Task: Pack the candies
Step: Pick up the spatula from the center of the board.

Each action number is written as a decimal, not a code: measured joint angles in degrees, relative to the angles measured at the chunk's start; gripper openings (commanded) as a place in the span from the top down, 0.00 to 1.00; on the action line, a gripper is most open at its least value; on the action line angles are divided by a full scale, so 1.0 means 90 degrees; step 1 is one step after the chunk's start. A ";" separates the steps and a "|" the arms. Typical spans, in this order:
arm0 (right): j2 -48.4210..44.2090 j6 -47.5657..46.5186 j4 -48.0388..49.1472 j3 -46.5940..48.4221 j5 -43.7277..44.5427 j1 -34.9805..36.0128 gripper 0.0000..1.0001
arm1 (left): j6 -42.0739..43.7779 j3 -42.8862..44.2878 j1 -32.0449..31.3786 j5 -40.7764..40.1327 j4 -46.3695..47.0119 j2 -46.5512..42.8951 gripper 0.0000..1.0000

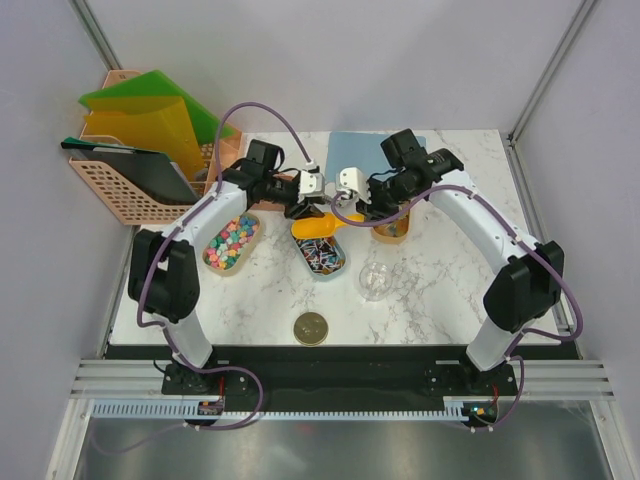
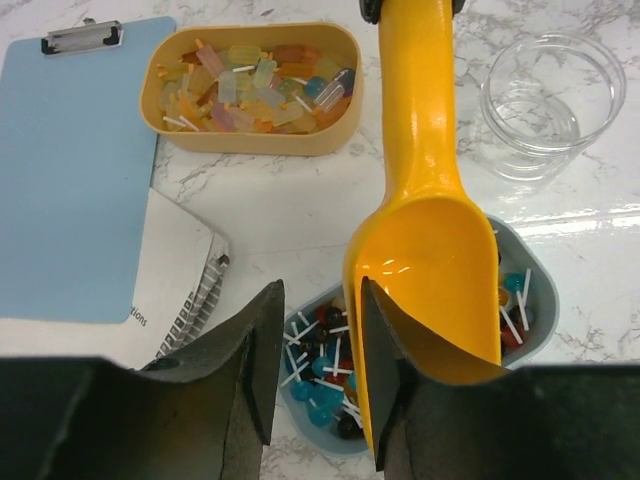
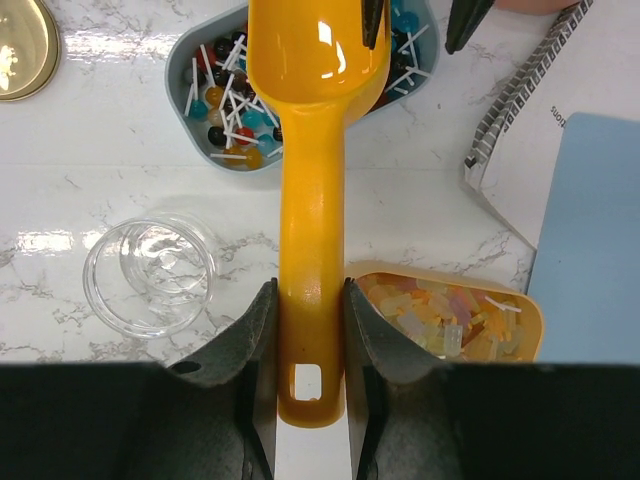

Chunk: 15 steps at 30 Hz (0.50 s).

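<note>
The candies lie in three trays: pastel bits on the left, dark blue-white-red pieces on sticks in the grey tray, and pale orange-yellow bits in the yellow tray. My right gripper is shut on the handle of the orange scoop, whose empty bowl hangs over the grey tray. My left gripper is open above the same tray, its right finger against the scoop bowl's rim. Both grippers meet at mid-table, left gripper and right gripper.
An empty clear jar stands right of the grey tray and also shows in the right wrist view. A round gold lid lies near the front edge. A blue clipboard and a spiral notebook lie at the back. A basket of folders stands far left.
</note>
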 measured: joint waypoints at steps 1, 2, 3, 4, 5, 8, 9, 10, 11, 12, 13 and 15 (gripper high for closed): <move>-0.0015 0.0017 0.0019 0.0000 0.0000 0.0002 1.00 | 0.0000 0.0078 -0.0007 0.0029 -0.0095 0.0044 0.57; -0.0024 0.0032 0.0046 0.0000 0.0002 0.0002 1.00 | 0.0002 0.0138 -0.0010 0.0095 -0.0194 0.0073 0.57; -0.0032 0.0049 0.0080 0.0000 0.0000 0.0005 1.00 | 0.0002 0.0175 -0.0015 0.0143 -0.0282 0.0085 0.58; -0.0041 0.0080 0.0126 0.0000 0.0002 0.0005 1.00 | 0.0002 0.0199 -0.0019 0.0175 -0.0379 0.0087 0.61; -0.0044 0.0097 0.0163 0.0000 0.0002 0.0010 1.00 | 0.0005 0.0206 -0.0022 0.0216 -0.0449 0.0087 0.70; -0.0061 0.0185 0.0165 -0.0005 -0.0046 0.0019 1.00 | 0.0022 0.0250 -0.0041 0.0277 -0.0675 0.0112 0.89; -0.0061 0.0211 0.0148 -0.0010 -0.0073 0.0034 1.00 | 0.0027 0.0294 -0.0044 0.0270 -0.0733 0.0138 0.92; -0.0061 0.0255 0.0134 -0.0019 -0.0075 0.0046 1.00 | 0.0034 0.0338 -0.0044 0.0270 -0.0797 0.0165 0.95; -0.0068 0.0291 0.0141 -0.0032 -0.0075 0.0049 1.00 | 0.0034 0.0391 -0.0041 0.0272 -0.0874 0.0204 0.98; -0.0078 0.0325 0.0151 -0.0046 -0.0073 0.0049 0.90 | 0.0034 0.0452 -0.0044 0.0274 -0.0940 0.0248 0.98; -0.0080 0.0359 0.0165 -0.0068 -0.0075 0.0046 0.79 | 0.0034 0.0508 -0.0046 0.0277 -0.0996 0.0291 0.98; -0.0102 0.0415 0.0177 -0.0109 -0.0070 0.0044 0.56 | 0.0034 0.0583 -0.0056 0.0291 -0.1081 0.0359 0.98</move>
